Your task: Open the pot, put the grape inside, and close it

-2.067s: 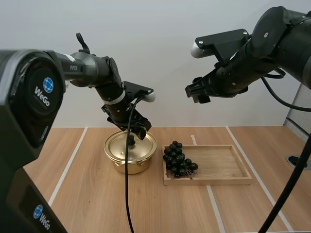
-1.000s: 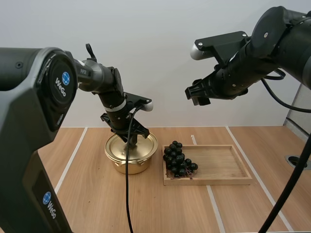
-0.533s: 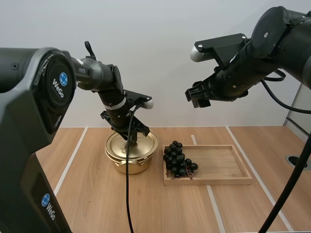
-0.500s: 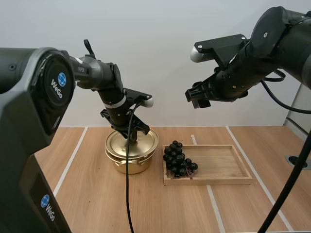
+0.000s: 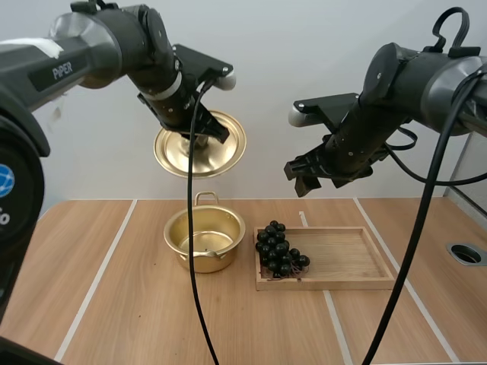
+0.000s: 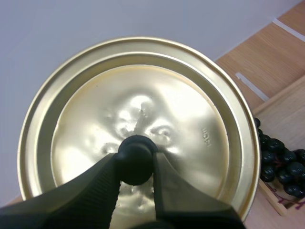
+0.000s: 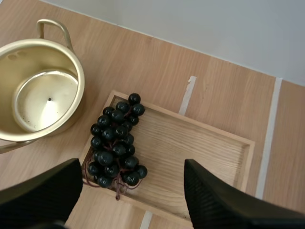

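Note:
The golden pot [image 5: 204, 241] stands open on the table, its inside bare [image 7: 40, 98]. High above it my left gripper [image 5: 199, 137] is shut on the black knob [image 6: 135, 159] of the golden lid [image 5: 200, 144], which hangs tilted with its top toward the camera. A bunch of dark grapes [image 5: 278, 249] lies at the left end of the wooden tray [image 5: 350, 258], right of the pot. My right gripper [image 5: 304, 176] hovers open well above the tray, over the grapes [image 7: 116, 141], with nothing between its fingers [image 7: 219, 200].
White tape lines [image 5: 99, 270] run across the wooden table. The tray's right part [image 7: 200, 148] is bare wood. A round hole [image 5: 466, 253] sits at the table's right edge.
My left gripper has lifted the lid off the pot and raised it high, tilting it. The right arm has come down and slightly left toward the tray.

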Controlling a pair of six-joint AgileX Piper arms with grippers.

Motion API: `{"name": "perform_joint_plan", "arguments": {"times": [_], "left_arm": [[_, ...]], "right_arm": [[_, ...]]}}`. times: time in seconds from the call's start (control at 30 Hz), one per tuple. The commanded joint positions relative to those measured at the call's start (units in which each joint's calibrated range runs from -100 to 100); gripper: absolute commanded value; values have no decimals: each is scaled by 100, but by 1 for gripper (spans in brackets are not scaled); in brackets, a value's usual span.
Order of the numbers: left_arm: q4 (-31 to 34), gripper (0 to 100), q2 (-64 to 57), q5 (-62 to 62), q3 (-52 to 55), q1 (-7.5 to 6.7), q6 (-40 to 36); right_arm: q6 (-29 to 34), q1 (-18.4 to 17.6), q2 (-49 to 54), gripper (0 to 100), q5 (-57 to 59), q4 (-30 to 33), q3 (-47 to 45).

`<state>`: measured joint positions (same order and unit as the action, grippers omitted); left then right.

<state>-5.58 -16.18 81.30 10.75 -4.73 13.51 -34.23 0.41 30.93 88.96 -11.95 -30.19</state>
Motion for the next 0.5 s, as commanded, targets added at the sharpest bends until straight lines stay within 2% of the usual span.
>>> {"name": "perform_joint_plan", "arguments": {"times": [0.0, 0.17, 0.47], "left_arm": [[421, 0, -299, -47, -377, -20, -245], [558, 0, -734, -47, -1011, -20, -300], [498, 0, -1571, -47, -1545, -20, -383]], "right_arm": [[-211, 23, -141, 100, 260, -218, 22], [-379, -23, -503, 100, 312, -534, 10], [-400, -468, -1276, 100, 14, -532, 10]]}}
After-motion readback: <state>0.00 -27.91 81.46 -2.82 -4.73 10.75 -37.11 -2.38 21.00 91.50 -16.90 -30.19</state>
